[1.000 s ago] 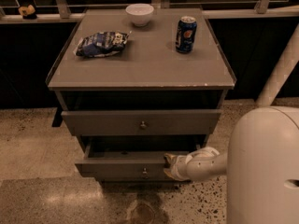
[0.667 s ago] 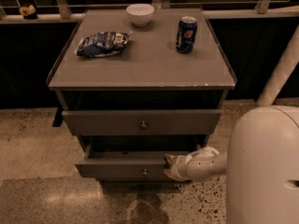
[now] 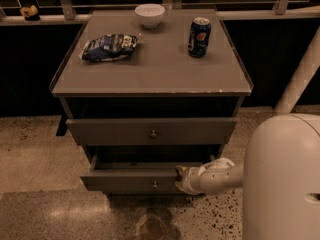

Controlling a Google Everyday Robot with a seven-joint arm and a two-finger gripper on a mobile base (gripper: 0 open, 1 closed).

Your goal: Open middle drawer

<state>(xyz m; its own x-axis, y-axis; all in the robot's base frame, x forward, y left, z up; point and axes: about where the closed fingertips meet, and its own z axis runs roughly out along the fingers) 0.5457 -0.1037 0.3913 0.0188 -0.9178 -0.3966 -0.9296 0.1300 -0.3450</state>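
The middle drawer (image 3: 125,181) is the lower grey front in view, with a small round knob (image 3: 155,185). It stands pulled out a little from the cabinet, and its shallow grey tray (image 3: 140,165) shows behind the front. My gripper (image 3: 183,178) is at the right part of this drawer's top edge, reaching in from the right on a white arm (image 3: 220,176). It touches the front panel just right of the knob.
Above it a wider grey drawer front (image 3: 110,131) with a knob sticks out slightly. The cabinet top (image 3: 160,69) holds a white bowl (image 3: 149,15), a blue can (image 3: 199,36) and a chip bag (image 3: 109,46). My white body (image 3: 282,179) fills the lower right. A white post (image 3: 300,74) stands at right.
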